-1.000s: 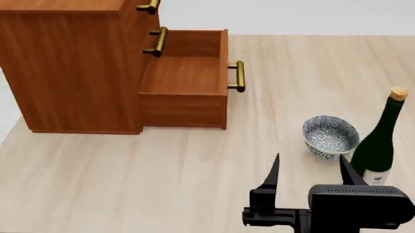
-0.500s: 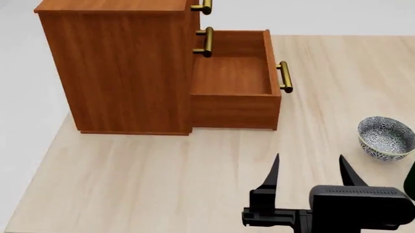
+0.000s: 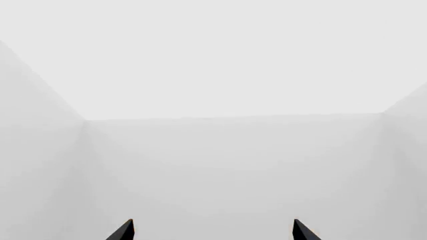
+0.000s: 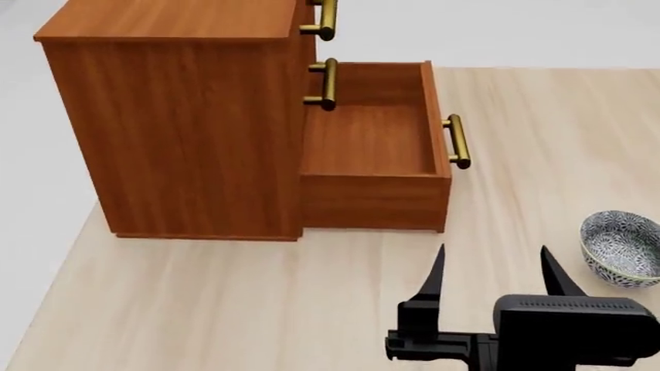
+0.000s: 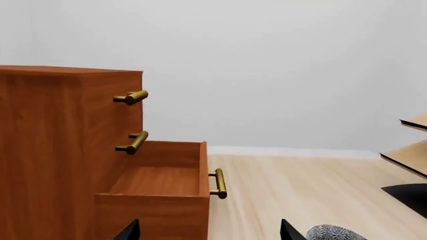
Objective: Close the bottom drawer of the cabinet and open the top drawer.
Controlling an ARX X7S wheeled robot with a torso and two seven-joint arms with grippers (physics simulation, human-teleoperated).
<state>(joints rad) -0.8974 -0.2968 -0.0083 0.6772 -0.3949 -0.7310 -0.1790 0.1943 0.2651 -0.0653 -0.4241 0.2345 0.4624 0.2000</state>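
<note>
The cabinet [image 4: 185,124] stands at the table's far left, reddish-brown wood. Its bottom drawer [image 4: 373,154] is pulled out, empty, with its brass handle [image 4: 458,141] facing away from the cabinet. The top drawer's handle [image 4: 324,19] and the middle handle [image 4: 327,83] sit close to the cabinet front, both drawers shut. My right gripper [image 4: 490,270] is open and empty, nearer than the bottom drawer and apart from it. In the right wrist view the bottom drawer [image 5: 160,185] lies ahead of the right gripper [image 5: 209,232]. My left gripper [image 3: 213,231] is open, facing only blank pale walls.
A blue-patterned bowl [image 4: 622,249] sits on the pale wooden table [image 4: 227,301] to the right of my right gripper. The right wrist view shows a pale rack [image 5: 415,150] and a dark object [image 5: 407,195] at the far right. The table's left edge runs near the cabinet.
The head view has shifted left and forward: the cabinet sits further right and lower in frame, and the green bottle has left view. The drawers have not moved.
</note>
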